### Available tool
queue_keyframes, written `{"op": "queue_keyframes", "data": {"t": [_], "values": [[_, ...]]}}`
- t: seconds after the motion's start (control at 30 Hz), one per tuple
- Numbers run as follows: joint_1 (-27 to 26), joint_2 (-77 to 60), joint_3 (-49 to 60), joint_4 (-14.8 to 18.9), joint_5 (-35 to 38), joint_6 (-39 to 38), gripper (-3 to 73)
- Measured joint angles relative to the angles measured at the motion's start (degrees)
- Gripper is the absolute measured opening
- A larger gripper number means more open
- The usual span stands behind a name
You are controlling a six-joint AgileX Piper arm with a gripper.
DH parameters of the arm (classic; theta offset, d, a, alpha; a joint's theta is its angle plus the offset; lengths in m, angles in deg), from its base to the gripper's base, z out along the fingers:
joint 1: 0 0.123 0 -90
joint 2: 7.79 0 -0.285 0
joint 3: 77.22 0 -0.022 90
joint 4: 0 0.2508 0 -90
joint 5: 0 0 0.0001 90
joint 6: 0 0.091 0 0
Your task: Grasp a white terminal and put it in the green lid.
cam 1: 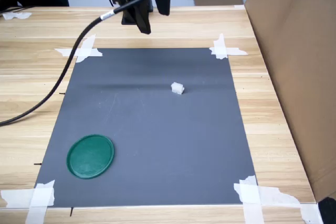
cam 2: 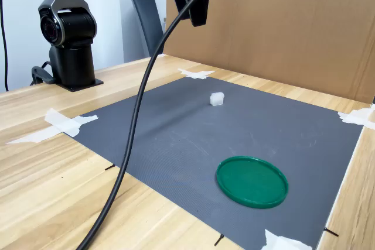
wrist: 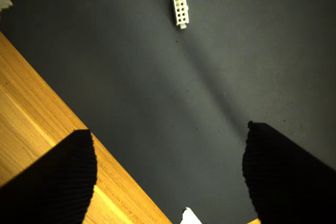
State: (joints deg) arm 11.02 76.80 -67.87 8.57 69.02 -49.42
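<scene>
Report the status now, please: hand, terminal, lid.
Hand open, empty, high above mat's far edge. White terminal lying free mid-mat. Green lid empty, near corner. Path clear.

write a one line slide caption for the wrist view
Open gripper held above the dark mat, white terminal lying ahead, untouched.

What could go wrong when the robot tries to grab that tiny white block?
1. The small white plastic terminal is tiny next to the open black gripper high above it, so the fingers might close beside it or knock it across the smooth grey mat.
2. The flat round green plastic lid lies far off near another mat corner, so a weakly held terminal might drop on the way.
</scene>
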Motion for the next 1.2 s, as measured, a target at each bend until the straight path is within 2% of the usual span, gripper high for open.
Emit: {"op": "queue_keyframes", "data": {"t": [0.1,0.17,0.3,0.33,0.47,0.57,0.7,0.77,0.83,1.1,1.17,1.2], "values": [[4.8,2.7,-0.1,-4.3,-0.8,4.9,68.3],[8.1,4.8,-1.9,-5.6,-0.8,9.3,68.3],[9.8,6.1,-5.6,-5.3,-0.8,11.6,68.3],[10.2,7.3,-9.2,-3.8,-0.8,12.3,68.3],[10.3,10.3,-14.8,-2.2,0.3,13.5,68.2],[10.3,13.8,-17.2,-2.1,0.6,16.9,68.2],[10.6,16.3,-17.2,-2.4,0.6,17.3,68.2],[12.9,17.4,-17.2,-4.8,0.6,17.3,68.2],[18.2,18.8,-17.2,-7.6,0.7,17.3,68.2],[22.3,19.4,-14.7,-8.2,-0.6,17.3,68.2],[22.3,19.4,-11.5,-10.1,-2.4,17.3,68.2],[22.3,19.4,-9.1,-12.4,-3.8,17.3,68.2]]}}
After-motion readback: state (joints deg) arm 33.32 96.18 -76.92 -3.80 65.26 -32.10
